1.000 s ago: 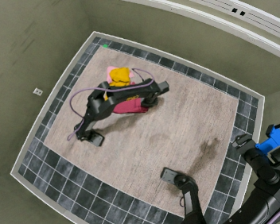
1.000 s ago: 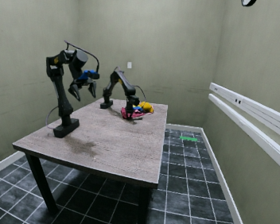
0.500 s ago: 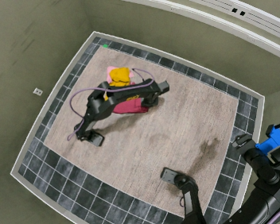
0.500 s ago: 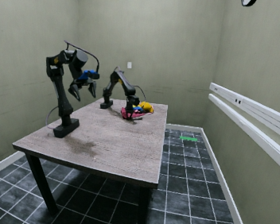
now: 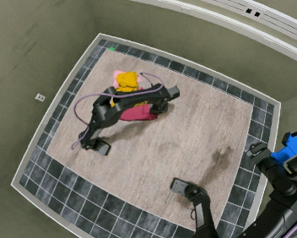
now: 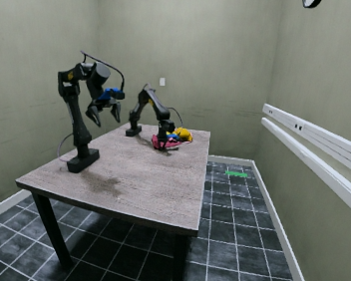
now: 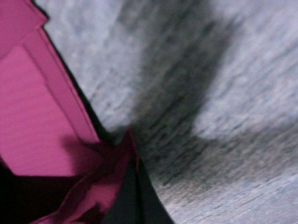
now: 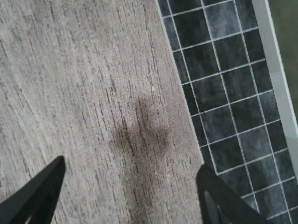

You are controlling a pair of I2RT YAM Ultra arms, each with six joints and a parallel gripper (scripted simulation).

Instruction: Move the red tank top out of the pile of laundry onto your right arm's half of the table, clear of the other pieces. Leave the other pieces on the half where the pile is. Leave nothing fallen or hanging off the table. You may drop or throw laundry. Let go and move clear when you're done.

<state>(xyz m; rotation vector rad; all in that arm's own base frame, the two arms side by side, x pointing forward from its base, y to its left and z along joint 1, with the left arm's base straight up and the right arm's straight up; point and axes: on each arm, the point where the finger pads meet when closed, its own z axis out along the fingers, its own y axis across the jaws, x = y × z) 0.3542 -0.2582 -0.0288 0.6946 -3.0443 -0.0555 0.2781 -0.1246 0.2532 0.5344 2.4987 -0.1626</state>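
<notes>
left gripper (image 5: 160,110) (image 6: 161,147) (image 7: 137,166): closed on a thin fold of the red tank top, low over the worktop (image 5: 192,127) (image 6: 128,184) (image 7: 250,90) (image 8: 90,90); a small peak of cloth sticks out past its tips.
right gripper (image 5: 283,154) (image 6: 107,116) (image 8: 132,167): wide open with nothing between its fingers, raised above the worktop, well apart from the laundry.
red tank top (image 5: 137,113) (image 6: 157,143) (image 7: 45,115): on the left arm's half, at the edge of the pile; partly hidden by the left arm in the top view. in the left wrist view it lies spread beside the gripped fold, with a dark hollow below.
yellow piece (image 5: 127,80) (image 6: 182,134): bunched up, lying over the pink piece.
pink piece (image 5: 117,77): pokes out around the yellow one.
blue patch (image 6: 179,132): a small patch between red and yellow; its shape is too small to tell.
left arm (image 5: 108,113) (image 6: 151,98): bent over the pile, hiding part of it from above.
right arm (image 5: 283,202) (image 6: 77,110): upright at its base, elbow high, wrist turned down.
shadow: a dark patch lies on the worktop in the right wrist view, ahead of the open fingers.
</notes>
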